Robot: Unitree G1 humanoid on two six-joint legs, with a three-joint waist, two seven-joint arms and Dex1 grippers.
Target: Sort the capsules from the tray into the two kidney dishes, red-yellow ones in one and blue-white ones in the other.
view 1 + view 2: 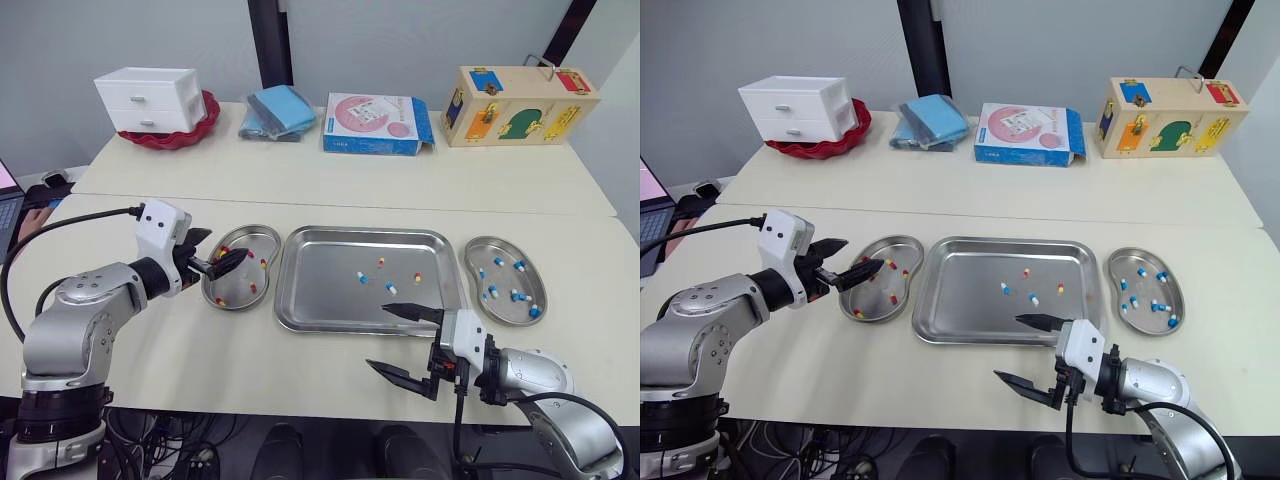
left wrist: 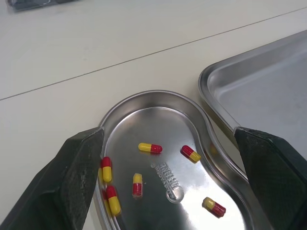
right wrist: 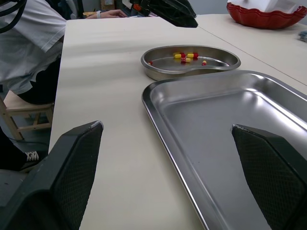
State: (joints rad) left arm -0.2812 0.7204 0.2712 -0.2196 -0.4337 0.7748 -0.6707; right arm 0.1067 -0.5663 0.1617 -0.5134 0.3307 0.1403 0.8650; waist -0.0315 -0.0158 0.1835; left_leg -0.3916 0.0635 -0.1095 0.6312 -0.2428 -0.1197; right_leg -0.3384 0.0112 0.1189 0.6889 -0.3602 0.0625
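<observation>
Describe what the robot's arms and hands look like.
Both the left arm and right arm have rounded silver-grey shells, black joints and a white boxy wrist block. A black cable runs to the left wrist. The left hand and right hand each carry two black tapered fingers with cross-hatched pads.

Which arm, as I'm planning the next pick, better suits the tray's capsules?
Right: its open jaws sit at the tray's front rim, near the capsules; the left jaws are at the red-yellow dish.

Red-yellow capsules (image 2: 150,148), blue-white capsules (image 1: 519,296), silver tray (image 1: 330,300)
</observation>
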